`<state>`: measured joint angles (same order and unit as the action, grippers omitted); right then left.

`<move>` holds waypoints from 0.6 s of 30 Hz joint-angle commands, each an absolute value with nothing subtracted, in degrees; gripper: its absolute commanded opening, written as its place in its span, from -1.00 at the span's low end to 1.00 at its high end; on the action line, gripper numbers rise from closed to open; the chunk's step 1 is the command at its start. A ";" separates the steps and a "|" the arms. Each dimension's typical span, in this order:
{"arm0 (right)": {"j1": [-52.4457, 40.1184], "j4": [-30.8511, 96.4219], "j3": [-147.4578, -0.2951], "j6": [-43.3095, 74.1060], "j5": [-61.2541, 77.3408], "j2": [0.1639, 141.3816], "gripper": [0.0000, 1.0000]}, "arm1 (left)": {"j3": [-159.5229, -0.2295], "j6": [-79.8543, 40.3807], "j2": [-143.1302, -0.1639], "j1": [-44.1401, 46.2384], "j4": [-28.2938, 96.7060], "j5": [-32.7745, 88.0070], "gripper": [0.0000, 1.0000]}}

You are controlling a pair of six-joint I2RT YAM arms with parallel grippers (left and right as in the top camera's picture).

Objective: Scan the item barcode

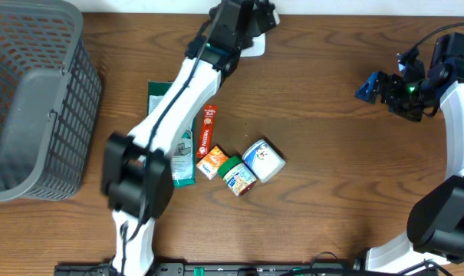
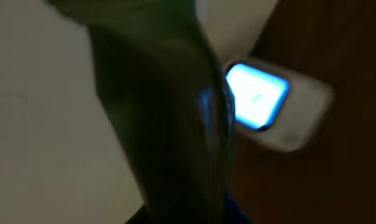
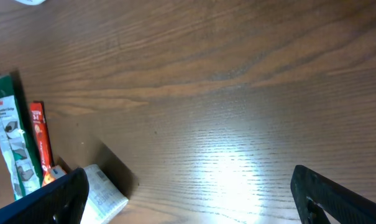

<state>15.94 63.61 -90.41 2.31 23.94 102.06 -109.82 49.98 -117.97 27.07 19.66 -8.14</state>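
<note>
A white scanner [image 1: 255, 47] lies at the table's far edge. In the left wrist view the scanner [image 2: 299, 115] shows a window lit blue. My left gripper [image 1: 251, 17] hangs over it, shut on a dark green item [image 2: 169, 124], which is blurred and fills the middle of that view, just left of the lit window. The jaws themselves are hidden behind the item. My right gripper [image 1: 385, 86] hovers at the far right, open and empty; its fingers [image 3: 51, 199] stand wide apart over bare wood.
A grey basket [image 1: 32, 100] stands at the left. Mid-table lie a green packet [image 1: 156, 96], a red stick pack [image 1: 207, 130], an orange box [image 1: 212, 162], a green-lidded jar [image 1: 238, 175] and a white-and-blue jar [image 1: 264, 159].
</note>
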 commanded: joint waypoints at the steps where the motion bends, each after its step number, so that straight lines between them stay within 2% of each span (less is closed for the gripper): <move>1: 16.05 63.66 -90.96 1.63 24.01 101.03 0.99 | -110.56 24.01 -114.43 28.34 25.58 10.66 -0.85; 4: 16.08 63.68 -90.96 1.61 24.01 101.03 0.98 | -110.54 11.60 -114.02 29.02 29.30 25.93 -0.85; 7: 16.10 62.98 -90.96 1.63 24.03 101.03 0.99 | -110.06 4.69 -114.98 30.06 30.63 32.99 -0.86; 10: 16.14 61.60 -91.09 2.92 25.12 101.01 0.99 | -109.16 -0.49 -116.18 31.53 31.03 33.69 -0.86; 18: 21.80 70.48 -99.09 4.86 31.18 100.75 0.99 | -108.09 -15.86 -122.39 39.51 28.97 34.13 -0.85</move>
